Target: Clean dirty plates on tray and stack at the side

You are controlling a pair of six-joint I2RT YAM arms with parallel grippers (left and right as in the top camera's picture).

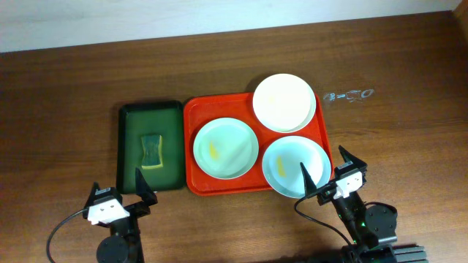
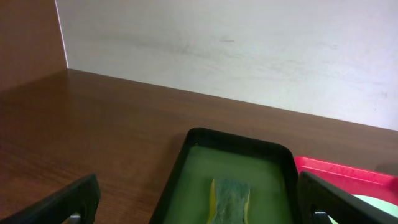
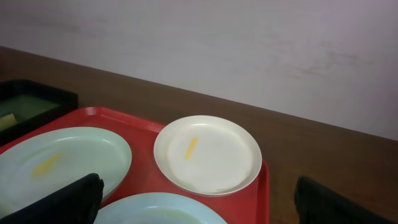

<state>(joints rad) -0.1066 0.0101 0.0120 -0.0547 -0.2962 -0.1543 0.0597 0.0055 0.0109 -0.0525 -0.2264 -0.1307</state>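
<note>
An orange-red tray holds three plates. A white-cream plate sits at its far right corner and shows a yellow smear in the right wrist view. A pale mint plate with a yellow smear lies at the left, also in the right wrist view. A second mint plate with a yellow smear lies at the near right. My left gripper is open and empty, near the green tray's front edge. My right gripper is open and empty at the near right plate's edge.
A dark green tray with a yellow-green sponge stands left of the orange tray; it also shows in the left wrist view. A small clear item lies on the wood right of the orange tray. A pale wall runs behind the table.
</note>
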